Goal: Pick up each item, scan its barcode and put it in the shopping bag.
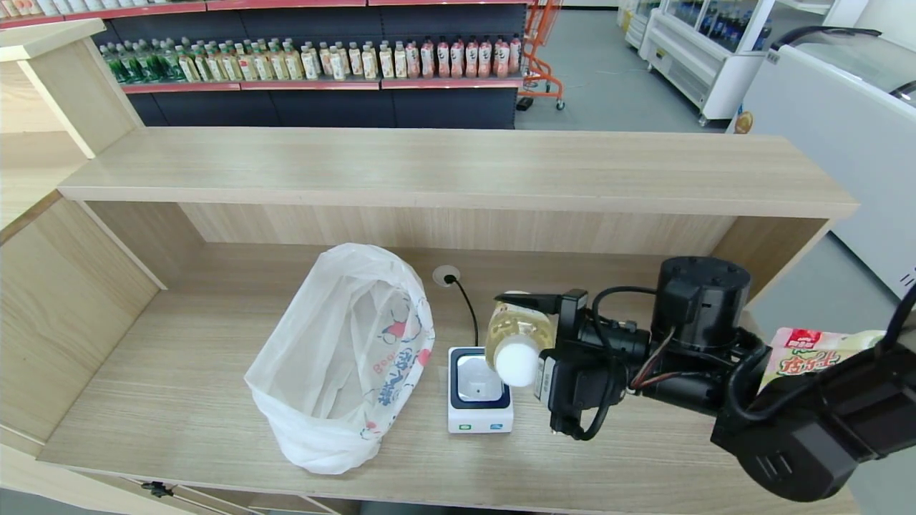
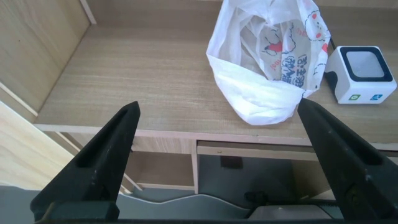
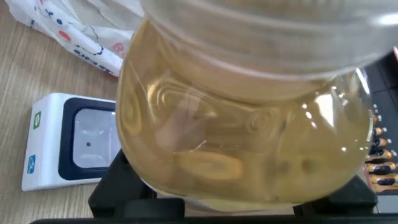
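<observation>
Amber-filled bottle (image 1: 517, 342), clamped in my right gripper (image 1: 528, 325) at centre frame, overlaps the scanner (image 1: 478, 416); left gripper (image 2: 217, 111) gapes empty; bag (image 1: 336, 372) print unreadable.

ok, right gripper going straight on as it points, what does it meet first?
Likely the bag. The right gripper, shut on the bottle, points to the robot's left above the scanner, with the bag next in line. Its tilt is unclear, so the bottle could touch the scanner first.
</observation>
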{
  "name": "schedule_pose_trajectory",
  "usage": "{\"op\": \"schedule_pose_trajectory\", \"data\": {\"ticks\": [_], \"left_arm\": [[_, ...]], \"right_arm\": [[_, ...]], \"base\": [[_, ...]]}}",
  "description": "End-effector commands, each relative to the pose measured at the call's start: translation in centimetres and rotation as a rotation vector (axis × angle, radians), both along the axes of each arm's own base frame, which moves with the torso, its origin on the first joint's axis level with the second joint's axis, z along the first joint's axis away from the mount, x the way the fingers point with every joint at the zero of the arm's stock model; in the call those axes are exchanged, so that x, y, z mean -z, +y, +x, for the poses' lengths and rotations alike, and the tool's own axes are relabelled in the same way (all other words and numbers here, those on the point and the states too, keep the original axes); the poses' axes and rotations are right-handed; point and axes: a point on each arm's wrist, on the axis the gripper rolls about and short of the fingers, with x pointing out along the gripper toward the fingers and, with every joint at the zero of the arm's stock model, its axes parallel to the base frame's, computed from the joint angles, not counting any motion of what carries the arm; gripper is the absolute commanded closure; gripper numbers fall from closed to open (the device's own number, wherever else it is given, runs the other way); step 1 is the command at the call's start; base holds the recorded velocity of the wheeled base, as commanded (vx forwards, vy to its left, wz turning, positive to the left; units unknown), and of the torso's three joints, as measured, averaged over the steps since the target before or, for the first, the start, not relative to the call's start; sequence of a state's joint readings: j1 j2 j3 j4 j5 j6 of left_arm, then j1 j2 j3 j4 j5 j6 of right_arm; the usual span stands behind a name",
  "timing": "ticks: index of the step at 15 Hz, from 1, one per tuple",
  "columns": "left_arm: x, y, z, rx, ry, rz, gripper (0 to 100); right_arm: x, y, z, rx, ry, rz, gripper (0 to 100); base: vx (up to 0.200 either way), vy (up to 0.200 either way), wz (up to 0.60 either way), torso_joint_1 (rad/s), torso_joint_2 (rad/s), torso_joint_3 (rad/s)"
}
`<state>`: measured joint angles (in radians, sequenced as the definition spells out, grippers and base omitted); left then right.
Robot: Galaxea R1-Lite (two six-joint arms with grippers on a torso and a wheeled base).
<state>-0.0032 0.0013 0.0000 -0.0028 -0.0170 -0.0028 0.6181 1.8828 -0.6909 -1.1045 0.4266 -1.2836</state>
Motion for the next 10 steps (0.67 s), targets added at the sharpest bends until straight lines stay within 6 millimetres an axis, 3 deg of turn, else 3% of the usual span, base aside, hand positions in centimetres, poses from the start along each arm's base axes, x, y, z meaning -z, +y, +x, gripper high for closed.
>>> {"op": "schedule_pose_trajectory", "data": {"ticks": [1, 6, 10], "left_arm": [[0.0, 0.0, 0.0, 0.000, 0.000, 0.000, 0], [0.0, 0.0, 0.0, -0.002, 0.000, 0.000, 0], [0.0, 0.0, 0.0, -0.002, 0.000, 0.000, 0]], "right_arm": [[3.5, 0.4, 0.0, -0.005, 0.088, -0.064, 100], [6.3, -0.1, -0.4, 0.001, 0.092, -0.058, 100], [6.8, -0.2, -0.5, 0.003, 0.093, -0.042, 100]], "base": [[0.000, 0.000, 0.00, 0.000, 0.00, 0.000], [0.000, 0.000, 0.00, 0.000, 0.00, 0.000], [0.000, 0.000, 0.00, 0.000, 0.00, 0.000]]}}
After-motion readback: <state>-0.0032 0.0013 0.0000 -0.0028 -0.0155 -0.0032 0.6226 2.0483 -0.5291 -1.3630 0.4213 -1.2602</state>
